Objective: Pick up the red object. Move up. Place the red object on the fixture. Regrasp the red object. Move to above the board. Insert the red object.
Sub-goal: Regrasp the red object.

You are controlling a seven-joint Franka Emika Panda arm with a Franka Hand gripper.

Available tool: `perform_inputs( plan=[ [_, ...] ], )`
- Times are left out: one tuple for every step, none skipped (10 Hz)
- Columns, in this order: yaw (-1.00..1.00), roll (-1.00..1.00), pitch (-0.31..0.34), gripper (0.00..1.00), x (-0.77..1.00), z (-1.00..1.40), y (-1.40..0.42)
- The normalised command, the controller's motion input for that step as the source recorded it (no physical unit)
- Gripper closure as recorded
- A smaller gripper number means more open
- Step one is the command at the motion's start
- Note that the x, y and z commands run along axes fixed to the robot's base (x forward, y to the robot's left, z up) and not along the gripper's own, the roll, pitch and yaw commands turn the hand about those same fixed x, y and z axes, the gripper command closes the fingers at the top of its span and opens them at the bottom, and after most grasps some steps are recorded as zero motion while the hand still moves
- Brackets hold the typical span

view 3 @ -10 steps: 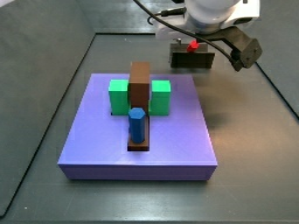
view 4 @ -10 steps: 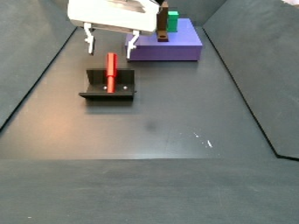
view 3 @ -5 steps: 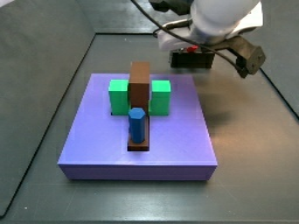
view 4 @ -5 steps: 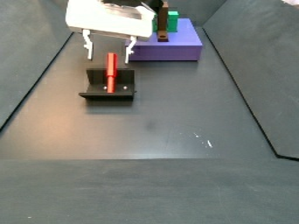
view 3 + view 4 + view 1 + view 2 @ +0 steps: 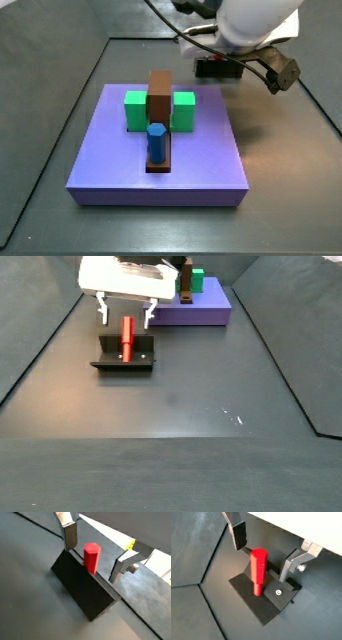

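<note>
The jaws stand apart, one silver finger (image 5: 238, 534) on each side of the red object (image 5: 257, 571) with clear gaps showing in both wrist views, so nothing is clamped. In a side view, the gripper (image 5: 126, 311) hangs over the left part of the grey floor (image 5: 201, 406), its two fingers straddling the upper end of the red object (image 5: 128, 338), which leans upright against the raised back wall of the fixture (image 5: 123, 359). The fixture's dark base plate lies flat on the floor, well apart from everything else. To the right of it and farther back sits the board (image 5: 194, 308), a lavender slab, partly hidden behind the gripper's white body. In a side view from the opposite end, the board (image 5: 160, 150) fills the middle, carrying two green blocks (image 5: 136, 111) with a long brown bar (image 5: 160, 105) running between them and a blue peg (image 5: 156, 143) standing upright at the bar's near end. Behind and to the right of the board, the arm covers most of the fixture (image 5: 218, 68), and only a small bit of the red object can be seen there.
</note>
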Motion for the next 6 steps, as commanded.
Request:
perform_inputs(
  plan=[
    [0.00, 0.18, 0.246, 0.00, 0.09, 0.00, 0.00],
    [0.00, 0.20, 0.049, 0.00, 0.00, -0.03, 0.00],
    [0.00, 0.16, 0.000, 0.00, 0.00, -0.08, 0.00],
    [0.00, 0.26, 0.000, 0.00, 0.00, -0.17, 0.04],
    [0.00, 0.22, 0.014, 0.00, -0.01, -0.22, 0.14],
    [0.17, 0.20, 0.006, 0.00, 0.00, -0.12, 0.00]
  ],
)
